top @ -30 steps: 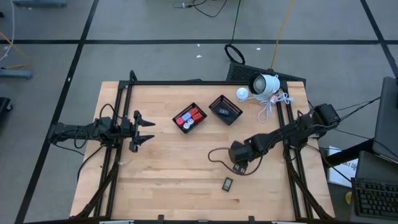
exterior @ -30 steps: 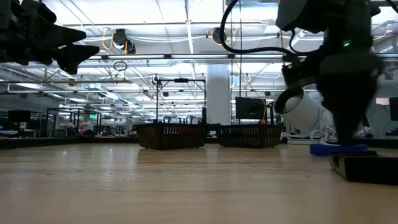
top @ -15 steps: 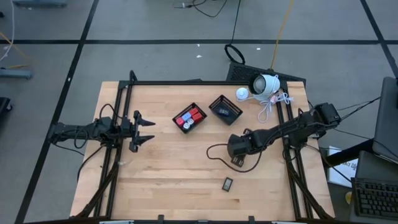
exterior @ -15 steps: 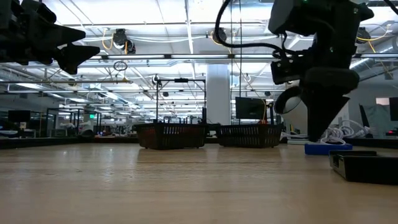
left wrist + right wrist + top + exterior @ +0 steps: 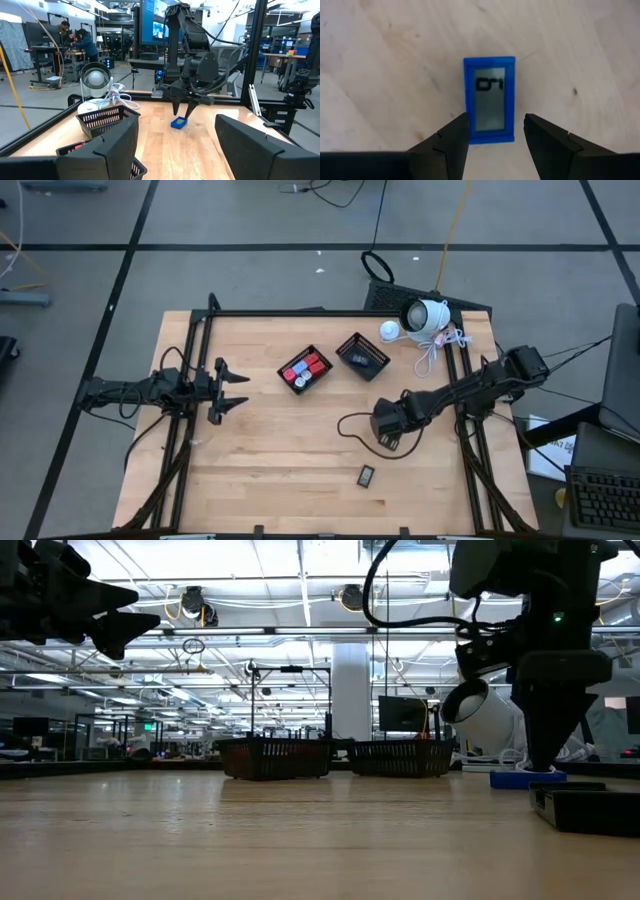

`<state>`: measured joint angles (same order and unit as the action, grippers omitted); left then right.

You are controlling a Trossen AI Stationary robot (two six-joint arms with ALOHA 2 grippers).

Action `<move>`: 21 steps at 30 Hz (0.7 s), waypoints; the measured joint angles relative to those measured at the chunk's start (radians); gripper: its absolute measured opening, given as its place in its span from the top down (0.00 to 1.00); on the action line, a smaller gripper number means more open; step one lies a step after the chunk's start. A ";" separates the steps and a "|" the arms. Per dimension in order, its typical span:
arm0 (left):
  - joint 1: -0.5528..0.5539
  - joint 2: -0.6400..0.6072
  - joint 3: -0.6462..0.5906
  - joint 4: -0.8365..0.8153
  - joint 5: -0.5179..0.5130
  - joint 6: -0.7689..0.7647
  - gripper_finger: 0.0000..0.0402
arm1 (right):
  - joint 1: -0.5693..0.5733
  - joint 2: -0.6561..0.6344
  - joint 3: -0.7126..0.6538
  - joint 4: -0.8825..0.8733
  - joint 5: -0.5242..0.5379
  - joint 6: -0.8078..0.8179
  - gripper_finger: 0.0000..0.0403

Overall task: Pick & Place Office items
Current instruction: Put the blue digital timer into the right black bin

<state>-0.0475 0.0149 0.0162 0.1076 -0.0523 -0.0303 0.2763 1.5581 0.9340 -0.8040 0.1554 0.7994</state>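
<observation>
I hold my right tool (image 5: 492,135) open straight above the blue-framed rectangle (image 5: 489,99), lying flat on the surface (image 5: 380,65) at the baskets' five o'clock, so both fingers can straddle its long sides.

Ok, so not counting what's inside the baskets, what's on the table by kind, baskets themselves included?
Black mesh baskets: 2
Loose flat display rectangles: 2, the blue-framed one and the dark one
White desk lamp: 1
Total: 5
</observation>
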 joint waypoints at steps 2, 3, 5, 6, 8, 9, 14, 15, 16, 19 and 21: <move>0.000 0.000 0.000 0.000 0.000 0.000 0.36 | 0.015 0.000 0.000 0.003 0.002 0.000 0.56; 0.000 0.000 0.000 0.000 0.000 0.000 0.36 | 0.019 0.000 0.000 0.006 0.002 0.001 0.55; 0.000 0.000 0.000 0.000 0.000 0.000 0.37 | 0.027 0.000 0.000 0.013 0.006 0.025 0.54; 0.000 0.000 0.000 0.000 0.000 0.000 0.37 | 0.030 0.000 0.000 0.014 0.018 0.038 0.53; 0.000 0.000 0.000 0.000 0.000 0.000 0.37 | 0.041 0.000 0.000 0.020 0.053 0.051 0.51; 0.000 0.000 0.000 -0.001 0.000 0.000 0.36 | 0.047 0.000 -0.003 0.033 0.073 0.053 0.50; 0.000 0.000 0.000 0.000 0.000 0.000 0.33 | 0.071 -0.001 -0.083 0.144 0.084 0.028 0.43; 0.000 0.000 0.000 0.000 0.000 0.000 0.32 | 0.073 -0.001 -0.101 0.171 0.075 0.027 0.42; 0.000 0.000 0.000 0.000 0.000 0.000 0.32 | 0.074 -0.003 -0.118 0.201 0.066 0.027 0.41; 0.000 0.000 0.000 0.000 0.000 0.000 0.30 | 0.073 -0.007 -0.165 0.262 0.042 0.029 0.38; 0.000 0.000 0.000 0.000 0.000 0.000 0.30 | 0.073 -0.008 -0.188 0.278 0.030 0.036 0.37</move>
<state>-0.0475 0.0147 0.0162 0.1077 -0.0523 -0.0303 0.3489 1.5505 0.7465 -0.5259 0.1856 0.8351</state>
